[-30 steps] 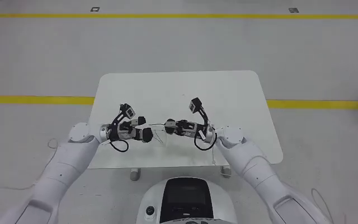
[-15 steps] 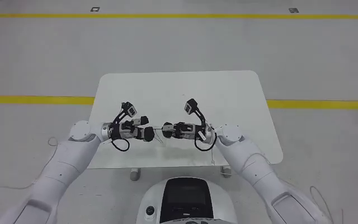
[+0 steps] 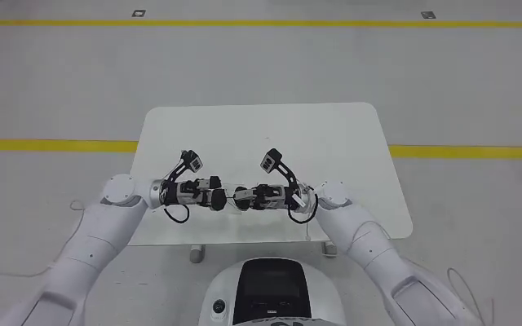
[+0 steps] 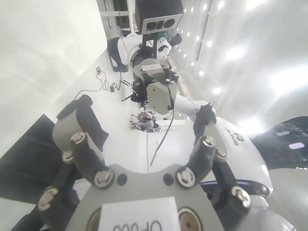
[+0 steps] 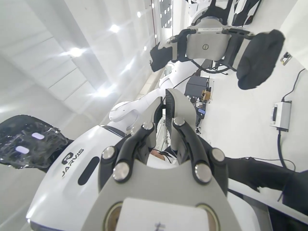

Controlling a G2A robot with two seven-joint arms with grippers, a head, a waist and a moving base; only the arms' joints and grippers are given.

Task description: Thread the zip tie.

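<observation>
Right end effector [image 5: 166, 99] pinched narrow on zip tie [image 4: 164, 133]; left end effector [image 4: 142, 111] wide, empty, facing it. Tie looks unthreaded, so the feed-through is all left to do

table [image 3: 342, 130]: you have it straight ahead, with both arms held over its near half.
left gripper [image 3: 220, 198]: you find it above the near part of the table, a little left of the middle, pointing right.
right gripper [image 3: 241, 197]: just right of the left gripper, pointing left, the two tip to tip.
zip tie [image 4: 163, 138]: it runs from the right gripper's fingers into the gap between the left gripper's fingers; you cannot tell whether it touches them.
</observation>
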